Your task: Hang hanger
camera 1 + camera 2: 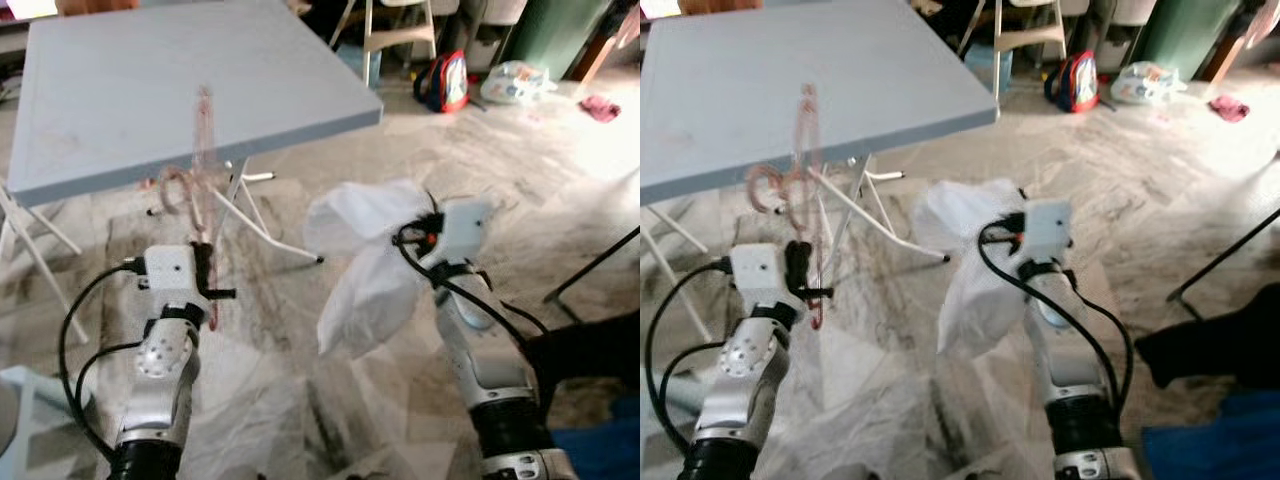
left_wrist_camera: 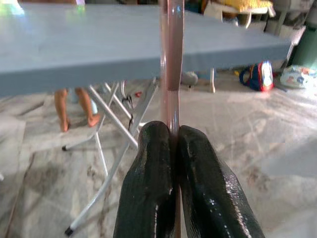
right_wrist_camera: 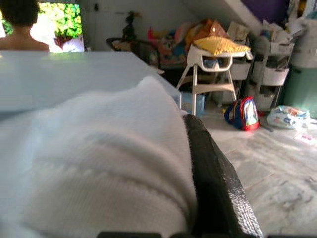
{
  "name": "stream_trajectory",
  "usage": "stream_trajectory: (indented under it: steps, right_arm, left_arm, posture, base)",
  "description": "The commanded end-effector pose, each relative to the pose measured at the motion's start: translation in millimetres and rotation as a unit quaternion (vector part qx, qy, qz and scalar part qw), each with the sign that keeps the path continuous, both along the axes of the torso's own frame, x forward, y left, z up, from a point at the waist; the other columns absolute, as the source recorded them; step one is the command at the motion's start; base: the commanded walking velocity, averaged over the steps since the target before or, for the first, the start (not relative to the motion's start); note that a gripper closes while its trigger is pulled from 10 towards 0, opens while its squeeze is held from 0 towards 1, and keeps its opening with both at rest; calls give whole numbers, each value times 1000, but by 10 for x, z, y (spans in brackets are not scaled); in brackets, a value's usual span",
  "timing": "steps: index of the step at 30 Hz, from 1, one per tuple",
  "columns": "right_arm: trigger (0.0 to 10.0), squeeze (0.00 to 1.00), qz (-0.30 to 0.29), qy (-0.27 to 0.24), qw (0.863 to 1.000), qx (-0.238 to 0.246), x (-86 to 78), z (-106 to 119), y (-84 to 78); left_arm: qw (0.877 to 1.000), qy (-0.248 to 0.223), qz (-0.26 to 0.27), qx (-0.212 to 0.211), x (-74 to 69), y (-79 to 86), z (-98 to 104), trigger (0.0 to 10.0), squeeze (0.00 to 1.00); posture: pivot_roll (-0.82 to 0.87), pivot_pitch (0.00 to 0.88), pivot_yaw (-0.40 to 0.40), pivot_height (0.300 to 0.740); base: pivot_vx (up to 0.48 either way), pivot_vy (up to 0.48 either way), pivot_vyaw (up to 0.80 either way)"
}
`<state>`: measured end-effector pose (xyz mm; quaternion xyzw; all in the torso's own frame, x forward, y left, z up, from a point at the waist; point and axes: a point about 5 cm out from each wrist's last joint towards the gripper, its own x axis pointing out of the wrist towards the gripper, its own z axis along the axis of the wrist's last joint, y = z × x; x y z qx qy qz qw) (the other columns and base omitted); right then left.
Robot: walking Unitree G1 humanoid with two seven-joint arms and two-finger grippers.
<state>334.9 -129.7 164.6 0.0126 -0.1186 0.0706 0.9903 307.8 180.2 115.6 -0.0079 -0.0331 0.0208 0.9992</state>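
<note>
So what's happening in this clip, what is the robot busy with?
The robot stands on a marble floor in front of a grey folding table. Its left gripper is shut on a pink hanger, held upright with the hook curling near the table's front edge. Its right gripper holds a white cloth that droops beside the arm. The hanger is not hung on anything yet. A person's bare legs stand behind the table.

grey table (image 1: pixel 120 90) and its metal legs (image 1: pixel 255 225) block ahead, open floor (image 1: pixel 480 150) to the right
</note>
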Motion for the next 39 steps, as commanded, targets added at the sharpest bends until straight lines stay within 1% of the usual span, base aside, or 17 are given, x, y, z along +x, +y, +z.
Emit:
stream_trajectory:
  steps: [1, 9, 15, 20, 30, 33, 37, 39]
  right_arm:
    - [10000, 0, 17, -23, 1000, 8, 8, 105, 107]
    - [10000, 0, 31, -21, 999, -2, 34, 111, 148]
    - [10000, 0, 37, -22, 999, 4, 51, 127, 166]
    - [10000, 0, 42, -24, 999, 8, 61, 142, 175]
    - [10000, 0, 36, -29, 999, 4, 76, 157, 146]
    - [10000, 0, 32, -29, 999, 12, 77, 152, 141]
    - [10000, 0, 28, -28, 999, 15, 79, 148, 152]
    - [10000, 0, 25, -27, 999, 26, 81, 147, 158]
  left_arm:
    - [1000, -10, 12, 5, 0, 87, 60, 10000, 0]
    - [1000, -10, 19, -3, -15, 81, 48, 10000, 0]
    - [1000, -10, 26, -5, -28, 94, 44, 10000, 0]
    - [999, -12, 31, -8, -38, 104, 51, 10000, 0]
    - [999, -10, 34, 0, -33, 89, 66, 10000, 0]
    - [1000, -8, 30, 0, -29, 76, 59, 10000, 0]
    - [1000, -5, 24, 1, -20, 66, 57, 10000, 0]
    - [1000, -1, 24, 2, -5, 56, 55, 10000, 0]
  posture:
    - [207, 152, -41, 740]
    - [219, 146, -61, 740]
    - [226, 147, -72, 740]
    - [229, 149, -74, 740]
    - [228, 156, -58, 740]
    - [228, 155, -53, 740]
    - [228, 154, -45, 740]
    - [228, 154, -43, 740]
  base:
    - [386, 259, 0]
    - [345, 332, 52]
    - [336, 343, 414]
    - [334, 345, 0]
    - [332, 346, 42]
    - [333, 346, 410]
    - [329, 350, 0]
    - [313, 321, 0]
